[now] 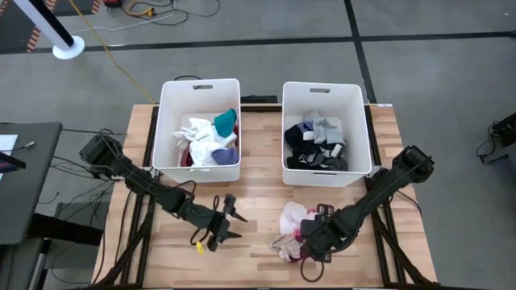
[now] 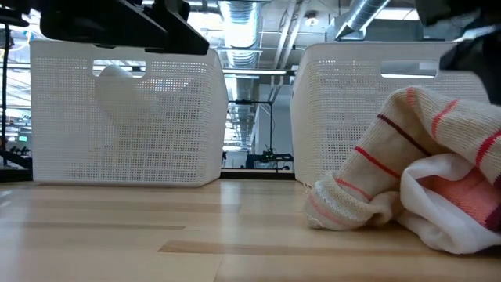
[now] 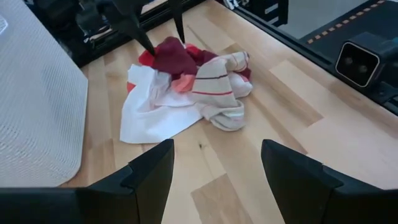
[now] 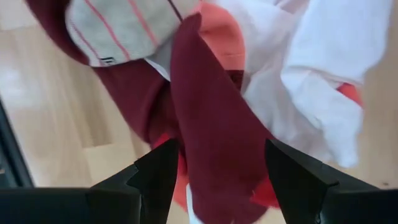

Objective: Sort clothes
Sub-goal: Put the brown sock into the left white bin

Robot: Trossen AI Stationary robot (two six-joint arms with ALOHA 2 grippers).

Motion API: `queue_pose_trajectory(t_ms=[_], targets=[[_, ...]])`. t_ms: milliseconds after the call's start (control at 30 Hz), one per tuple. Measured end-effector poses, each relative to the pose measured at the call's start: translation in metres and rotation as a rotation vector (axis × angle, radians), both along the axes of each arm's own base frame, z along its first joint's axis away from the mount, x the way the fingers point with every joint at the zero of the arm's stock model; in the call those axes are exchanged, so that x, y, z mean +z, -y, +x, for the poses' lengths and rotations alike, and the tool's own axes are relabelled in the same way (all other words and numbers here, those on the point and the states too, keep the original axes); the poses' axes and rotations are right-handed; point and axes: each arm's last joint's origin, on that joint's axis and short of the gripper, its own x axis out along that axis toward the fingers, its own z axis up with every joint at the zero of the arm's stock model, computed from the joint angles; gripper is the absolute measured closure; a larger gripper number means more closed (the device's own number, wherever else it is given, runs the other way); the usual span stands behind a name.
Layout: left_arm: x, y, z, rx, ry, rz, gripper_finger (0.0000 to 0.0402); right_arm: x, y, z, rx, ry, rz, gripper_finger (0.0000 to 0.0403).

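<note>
While the left arm waits over the near left part of the wooden surface (image 1: 258, 161), its left end effector (image 1: 228, 223) stands released and empty, with a small yellow tag hanging from the cable loop just beside it. From the left wrist view both dark fingers (image 3: 149, 177) are spread wide, with bare wood between them and the heap farther off.

Near the front edge on the right lies a small pile of clothes (image 1: 292, 229): a cream sock with red stripes (image 3: 217, 87), a white garment (image 3: 149, 112), a coral-pink piece (image 4: 221, 34) and a maroon garment (image 4: 214, 130) bunched together and touching. The right end effector (image 1: 318, 234) sits directly over this pile, its fingers (image 4: 155, 180) parted on either side of the maroon garment, which lies between them; the jaws are spread and not yet clamped on the fabric.

At the back of the surface stand two white bins side by side. The left bin (image 1: 168, 121) holds light clothes in white, teal and pink-red (image 1: 211, 138). The right bin (image 1: 359, 121) holds dark clothes in black, navy and grey (image 1: 316, 145).

In the low view the striped sock (image 2: 391, 164) rests on the wood in front of the perforated wall of the right bin, draped over white and pink fabric
</note>
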Motion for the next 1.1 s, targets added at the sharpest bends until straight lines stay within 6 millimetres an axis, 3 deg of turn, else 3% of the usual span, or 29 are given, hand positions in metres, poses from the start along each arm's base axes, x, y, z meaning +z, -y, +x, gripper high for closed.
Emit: queue_pose_trajectory(t_ms=[400,667,933,1100], targets=[[-0.006,-0.002,-0.002,0.012,-0.064,0.01,0.0166,-0.048,0.015,0.006,-0.061,0.174,0.094,0.0149],[-0.008,-0.001,-0.004,0.002,-0.098,-0.018,0.0166,-0.04,0.021,0.03,-0.048,0.409,0.081,0.0149],[-0.008,0.001,-0.004,-0.052,-0.124,-0.068,0.0166,-0.035,0.037,0.048,-0.067,0.521,0.051,0.0149],[-0.01,0.0,-0.005,-0.045,-0.145,-0.067,0.0166,-0.022,0.028,0.052,0.011,0.537,0.077,0.0149]])
